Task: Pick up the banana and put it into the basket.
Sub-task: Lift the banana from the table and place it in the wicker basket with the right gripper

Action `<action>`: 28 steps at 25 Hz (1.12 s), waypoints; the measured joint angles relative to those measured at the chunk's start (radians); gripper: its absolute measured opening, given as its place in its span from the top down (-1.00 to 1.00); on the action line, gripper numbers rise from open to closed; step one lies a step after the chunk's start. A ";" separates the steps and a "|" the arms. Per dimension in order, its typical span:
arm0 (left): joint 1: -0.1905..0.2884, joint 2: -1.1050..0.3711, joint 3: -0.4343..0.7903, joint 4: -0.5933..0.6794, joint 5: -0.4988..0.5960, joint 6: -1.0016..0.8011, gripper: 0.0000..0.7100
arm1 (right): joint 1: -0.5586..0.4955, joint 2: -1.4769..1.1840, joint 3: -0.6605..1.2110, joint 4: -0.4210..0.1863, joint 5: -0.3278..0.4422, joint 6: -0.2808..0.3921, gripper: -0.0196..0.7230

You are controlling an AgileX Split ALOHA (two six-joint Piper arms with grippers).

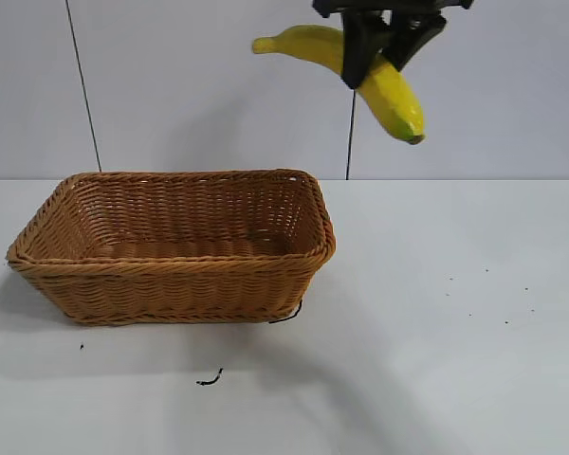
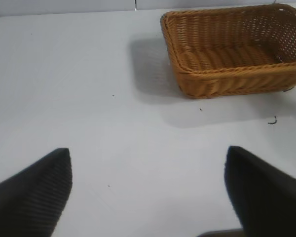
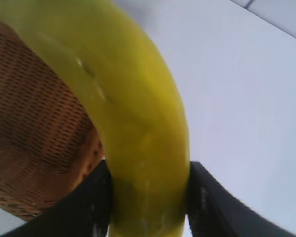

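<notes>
Right gripper (image 1: 384, 47) clamped the banana (image 1: 398, 100) mid-length, high right of the basket (image 1: 171, 280); firm, smooth, probably bruisable.

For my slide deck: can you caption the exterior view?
Right gripper holds the banana aloft, above the basket's right end.

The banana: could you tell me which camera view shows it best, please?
The exterior view: the whole banana hangs in the right gripper, above the basket's right end. The right wrist view shows only its middle, close up; the left wrist view shows none.
</notes>
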 joint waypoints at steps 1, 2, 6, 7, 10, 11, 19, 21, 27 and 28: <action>0.000 0.000 0.000 0.000 0.000 0.000 -0.79 | 0.026 0.010 0.000 -0.001 -0.012 0.000 0.16; 0.000 0.000 0.000 0.000 0.000 0.000 -0.79 | 0.047 0.020 0.000 -0.003 -0.029 0.000 0.16; 0.000 0.000 0.000 0.000 0.000 0.000 -0.79 | 0.132 0.080 0.000 -0.007 -0.141 0.000 0.16; 0.000 0.000 0.000 0.000 0.000 0.000 -0.79 | 0.150 0.097 0.000 -0.008 -0.182 0.001 0.16; 0.000 0.000 0.000 0.000 0.000 0.000 -0.79 | 0.184 0.142 0.000 -0.012 -0.286 0.004 0.16; 0.000 0.000 0.000 0.000 0.000 0.000 -0.79 | 0.189 0.161 0.000 -0.012 -0.312 0.004 0.16; 0.000 0.000 0.000 0.000 0.000 0.000 -0.79 | 0.196 0.254 0.000 -0.036 -0.381 -0.019 0.16; 0.000 0.000 0.000 0.000 0.000 0.000 -0.79 | 0.196 0.254 0.000 -0.030 -0.383 -0.037 0.16; 0.000 0.000 0.000 0.000 0.000 0.000 -0.79 | 0.196 0.254 0.000 -0.024 -0.368 -0.095 0.16; 0.000 0.000 0.000 0.000 0.000 0.000 -0.79 | 0.196 0.254 0.000 -0.022 -0.357 -0.106 0.16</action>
